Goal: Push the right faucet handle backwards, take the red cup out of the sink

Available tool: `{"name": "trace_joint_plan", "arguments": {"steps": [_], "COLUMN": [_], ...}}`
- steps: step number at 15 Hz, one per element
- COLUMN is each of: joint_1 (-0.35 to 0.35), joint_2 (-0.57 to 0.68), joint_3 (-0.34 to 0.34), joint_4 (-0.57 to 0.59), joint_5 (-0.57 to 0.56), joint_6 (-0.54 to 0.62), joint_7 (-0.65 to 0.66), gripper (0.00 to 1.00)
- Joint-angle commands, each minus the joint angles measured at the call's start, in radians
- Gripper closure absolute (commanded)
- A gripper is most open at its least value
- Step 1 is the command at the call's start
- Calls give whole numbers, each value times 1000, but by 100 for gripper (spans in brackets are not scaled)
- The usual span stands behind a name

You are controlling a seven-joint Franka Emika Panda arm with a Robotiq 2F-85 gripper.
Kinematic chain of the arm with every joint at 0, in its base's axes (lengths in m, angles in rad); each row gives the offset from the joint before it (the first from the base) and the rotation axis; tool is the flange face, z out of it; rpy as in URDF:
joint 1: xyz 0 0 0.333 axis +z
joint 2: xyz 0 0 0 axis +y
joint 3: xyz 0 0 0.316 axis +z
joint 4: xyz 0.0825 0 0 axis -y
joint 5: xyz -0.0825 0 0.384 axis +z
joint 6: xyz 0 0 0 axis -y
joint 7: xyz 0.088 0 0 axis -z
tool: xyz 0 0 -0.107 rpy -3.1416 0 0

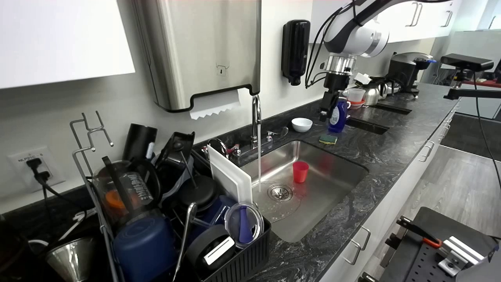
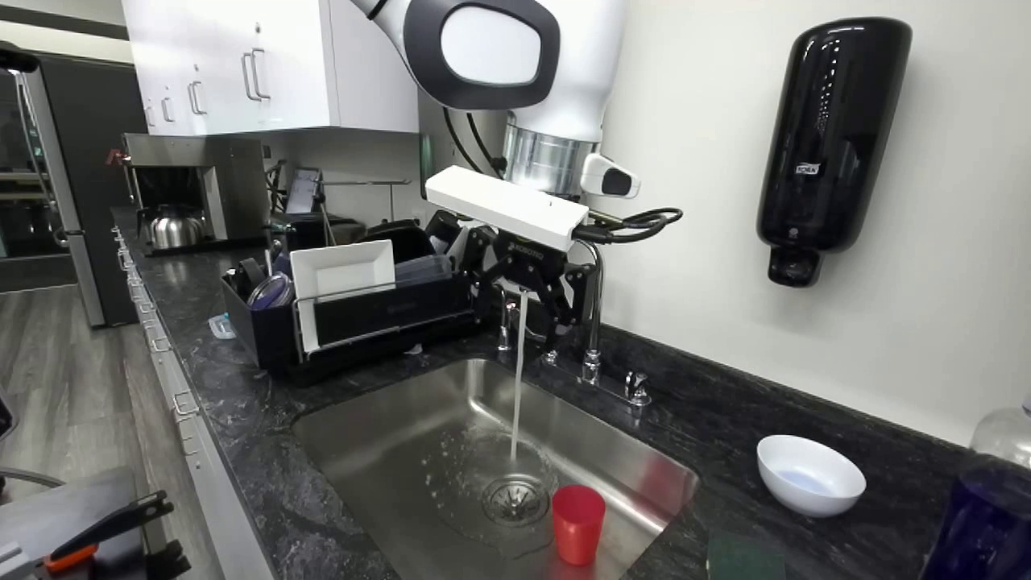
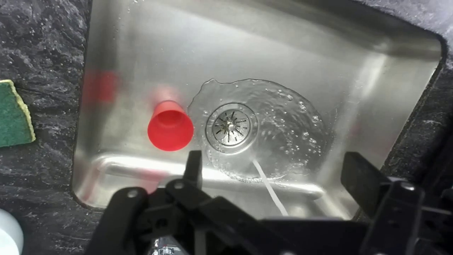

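We see a pale wall [image 2: 693, 129] behind a long, dark, veined counter [image 1: 434, 105], with white cabinets [image 2: 201, 72] hung above and pale fronts [image 1: 391, 207] below. In an exterior view, a dark fridge [image 2: 101, 161] stands near the counter's end. We look down on grey planked floor [image 1: 450, 176], and past a pale strip [image 1: 469, 153] it turns darker. The cabinets look brightly lit.

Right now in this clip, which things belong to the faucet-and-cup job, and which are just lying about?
Part of the job: right faucet handle, red cup, sink.
Just lying about: white bowl, sponge, bottle of blue liquid, dish rack.
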Motion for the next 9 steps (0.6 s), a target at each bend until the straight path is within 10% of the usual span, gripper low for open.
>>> {"name": "trace_joint_plan", "arguments": {"steps": [1, 9], "joint_1": [-45, -122], "joint_2": [86, 267], "joint_3": [50, 130], "joint_4": [93, 268], "joint_5": [20, 41], "joint_6": [-47, -60], "joint_7": [-93, -266], "gripper": [0, 0]}}
